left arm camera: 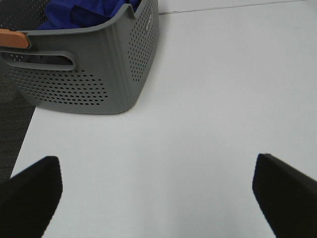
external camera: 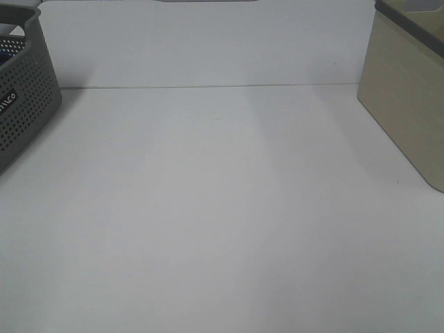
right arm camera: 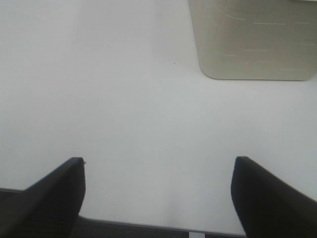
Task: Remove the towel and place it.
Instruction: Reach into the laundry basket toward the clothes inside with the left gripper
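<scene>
The deep blue towel (left arm camera: 86,12) lies bunched inside a grey perforated basket (left arm camera: 94,74); in the high view the basket (external camera: 24,90) stands at the far left edge with a sliver of the blue towel (external camera: 5,50) showing. My left gripper (left arm camera: 158,198) hangs open over bare white table, well short of the basket, nothing between its fingers (left arm camera: 32,193). My right gripper (right arm camera: 158,198) is open too, above the table near its front edge, empty. Neither gripper shows in the high view.
A beige bin (external camera: 409,83) stands at the far right of the table; the right wrist view shows the beige bin (right arm camera: 252,39) ahead of that gripper. An orange handle piece (left arm camera: 12,38) sits on the basket's rim. The white table (external camera: 222,208) spreads between the two containers.
</scene>
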{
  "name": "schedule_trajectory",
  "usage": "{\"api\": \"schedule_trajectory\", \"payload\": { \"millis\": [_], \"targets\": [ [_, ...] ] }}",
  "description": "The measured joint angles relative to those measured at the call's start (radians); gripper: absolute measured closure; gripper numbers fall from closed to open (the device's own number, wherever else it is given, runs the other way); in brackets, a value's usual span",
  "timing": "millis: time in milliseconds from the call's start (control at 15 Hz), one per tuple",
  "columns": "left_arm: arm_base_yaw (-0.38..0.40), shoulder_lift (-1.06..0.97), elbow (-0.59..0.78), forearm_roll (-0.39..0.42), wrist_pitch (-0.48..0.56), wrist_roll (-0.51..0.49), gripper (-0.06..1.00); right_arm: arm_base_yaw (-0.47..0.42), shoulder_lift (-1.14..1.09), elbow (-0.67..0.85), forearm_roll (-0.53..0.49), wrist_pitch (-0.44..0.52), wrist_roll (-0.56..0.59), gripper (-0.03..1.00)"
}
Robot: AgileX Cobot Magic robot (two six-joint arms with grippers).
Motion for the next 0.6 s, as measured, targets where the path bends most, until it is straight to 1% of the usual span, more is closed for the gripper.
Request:
{"api": "schedule_trajectory", "payload": {
  "millis": [600],
  "targets": [
    [0.0, 0.0, 0.0, 0.0, 0.0, 0.003, -0.05, 0.0, 0.0, 0.0, 0.0, 0.0, 0.0, 0.18]
  ]
}}
